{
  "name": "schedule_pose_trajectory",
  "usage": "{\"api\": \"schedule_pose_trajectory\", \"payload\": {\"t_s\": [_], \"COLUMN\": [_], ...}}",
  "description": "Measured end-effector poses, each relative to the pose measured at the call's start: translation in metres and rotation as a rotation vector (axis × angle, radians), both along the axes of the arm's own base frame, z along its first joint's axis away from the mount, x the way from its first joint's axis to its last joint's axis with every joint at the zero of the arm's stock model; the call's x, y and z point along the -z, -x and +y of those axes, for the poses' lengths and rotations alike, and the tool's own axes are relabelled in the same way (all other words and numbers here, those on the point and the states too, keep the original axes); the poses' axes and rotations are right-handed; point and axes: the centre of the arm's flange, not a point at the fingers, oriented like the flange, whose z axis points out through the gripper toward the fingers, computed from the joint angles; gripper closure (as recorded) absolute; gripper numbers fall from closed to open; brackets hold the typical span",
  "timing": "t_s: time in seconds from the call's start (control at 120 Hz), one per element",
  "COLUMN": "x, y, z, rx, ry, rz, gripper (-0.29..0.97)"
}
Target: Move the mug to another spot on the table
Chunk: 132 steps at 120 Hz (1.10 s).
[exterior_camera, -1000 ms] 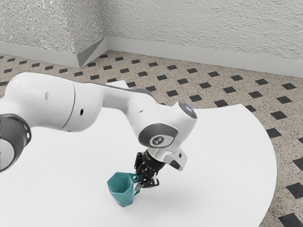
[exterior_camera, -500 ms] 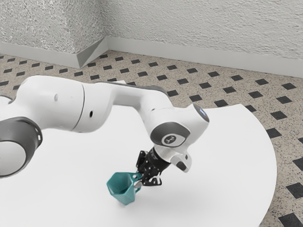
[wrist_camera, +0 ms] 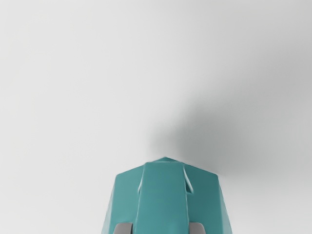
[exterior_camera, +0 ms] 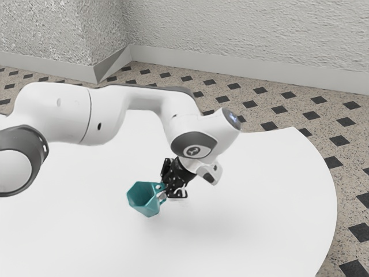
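Fingers (exterior_camera: pixel 167 193) gripped the teal mug (exterior_camera: pixel 144 199) from two sides at its handle, holding it tilted and apparently just clear of the white worktop (exterior_camera: pixel 259 219), its body jutting out beyond the fingertips.

No legible text, number or brand name. The only marks are a small dark round emblem (exterior_camera: pixel 196 151) on the grey joint cap (exterior_camera: pixel 185 144) and a small blue-white mark on the grey end cap of the white arm (exterior_camera: pixel 115 118), seen in the exterior view; their forms cannot be read as letters or digits
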Motion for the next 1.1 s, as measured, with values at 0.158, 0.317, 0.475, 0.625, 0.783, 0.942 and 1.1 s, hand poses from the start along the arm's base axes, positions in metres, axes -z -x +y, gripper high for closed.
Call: {"api": "schedule_pose_trajectory", "payload": {"t_s": [0.158,0.317,0.475,0.625,0.783,0.942,1.1], "x": [-0.002,-0.002,0.001,0.005,0.008,0.021,0.024], "y": [-0.018,-0.038,-0.046,-0.048,-0.053,-0.043,-0.041], "z": [0.016,0.044,0.048,0.047,0.066,0.073,0.077], "rx": [0.065,0.116,0.207,0.318,0.387,0.441,0.501], "ry": [0.002,0.044,0.048,-0.012,-0.07,-0.095,-0.113], "rz": [-0.047,-0.08,-0.077,-0.064,-0.021,0.092,0.182], "gripper": [0.67,0.66,0.66,0.66,0.66,0.66,0.66]}}
